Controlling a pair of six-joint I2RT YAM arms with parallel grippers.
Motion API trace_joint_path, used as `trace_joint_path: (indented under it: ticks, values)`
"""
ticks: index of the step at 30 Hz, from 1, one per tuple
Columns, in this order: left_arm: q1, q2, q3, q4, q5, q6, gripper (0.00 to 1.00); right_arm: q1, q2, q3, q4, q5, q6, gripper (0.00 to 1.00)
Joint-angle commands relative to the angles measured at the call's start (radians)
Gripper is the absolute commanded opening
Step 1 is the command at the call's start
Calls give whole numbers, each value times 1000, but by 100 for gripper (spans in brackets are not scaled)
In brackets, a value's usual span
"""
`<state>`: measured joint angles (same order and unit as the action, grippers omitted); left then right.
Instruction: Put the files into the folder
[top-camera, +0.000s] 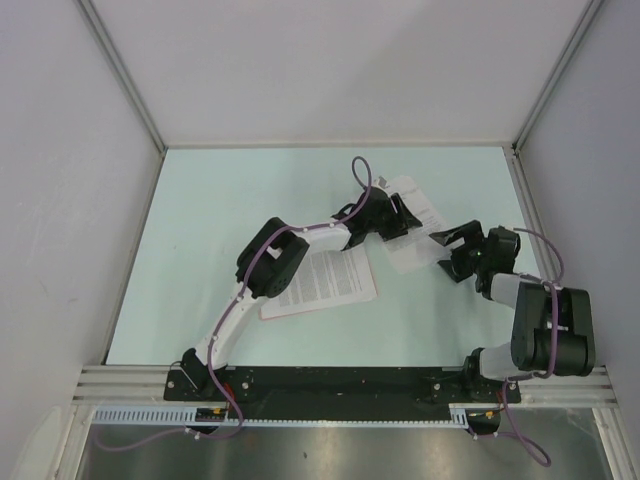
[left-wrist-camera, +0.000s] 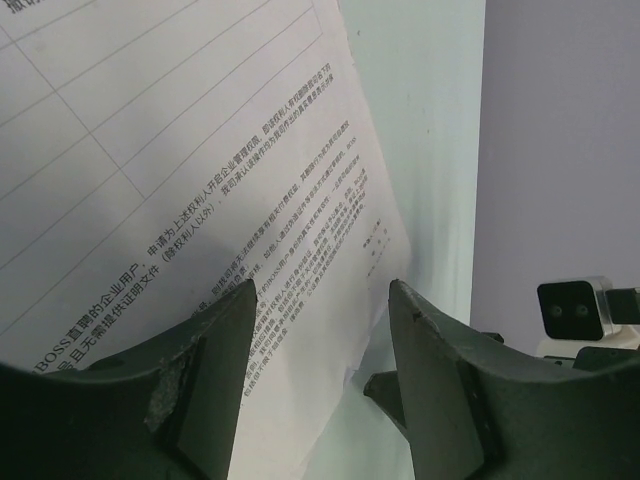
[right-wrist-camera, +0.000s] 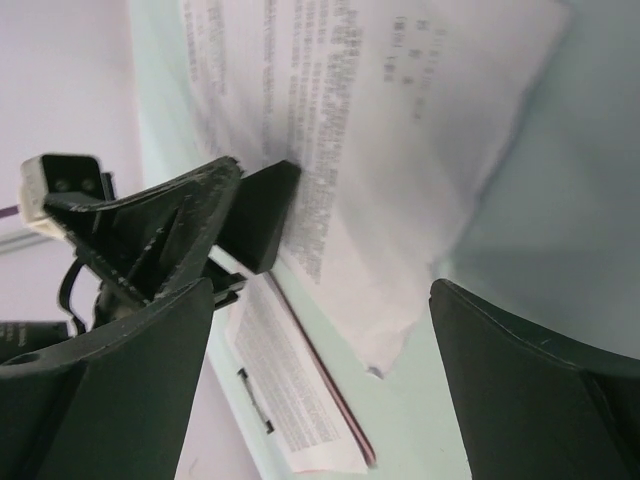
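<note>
**At mid-table: one sheet in, one out**

Left of centre on the table (top-camera: 200, 250), the folder (top-camera: 374, 288) is lying flat. A filed sheet (top-camera: 320, 280) is resting on it, leaving only a pink rim showing. The clip (right-wrist-camera: 255, 400) is sitting at one short edge, and whether it is pinning that sheet I cannot tell.

Just to the right, the left pincer (top-camera: 398, 215) is reaching over the loose sheet (top-camera: 418, 250). Its jaws are standing about half open, with print showing between them. One fingertip appears to be touching the paper near its edge, but as far as I can judge nothing is being gripped. That loose sheet is lying near the folder but apart from it, toward the right.

Further right, the right pincer (top-camera: 442, 252) is hovering at the loose sheet's edge, its jaws spread wide and holding nothing.

By my judgement the task is running about halfway. One sheet is looking done, and the loose one is waiting to be carried over to the folder.

Counting: one folder, two sheets in view (whether more are stacked under either I cannot tell), and two pincers.
</note>
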<state>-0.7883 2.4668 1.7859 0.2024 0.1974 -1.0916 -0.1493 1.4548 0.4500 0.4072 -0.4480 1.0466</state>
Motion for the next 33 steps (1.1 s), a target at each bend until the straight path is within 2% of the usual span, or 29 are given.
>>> trace_joint_path:
  ticks: [1, 7, 14, 19, 25, 30, 33]
  values:
    - [-31, -17, -48, -52, 24, -2, 62, -13, -123, -5, -231, 142, -75, 95]
    - [-35, -26, -75, -43, 19, -10, 62, 37, -146, 27, -340, 258, -45, 91]
    - [-37, -35, -92, -41, 11, -1, 62, 97, -39, 130, -367, 331, -85, 85]
    - [-40, -54, -63, -75, 17, 74, 61, 114, 36, 260, -481, 407, -273, 84]
    - [-31, -120, -49, 23, 72, 153, 63, 45, -2, 286, -496, 382, -462, 88]
    - [-9, -77, 18, 83, 103, 98, 63, -59, 16, 311, -418, 273, -598, 91]
    - [3, -40, 38, 81, 71, 52, 64, -84, 100, 346, -331, 162, -628, 91]
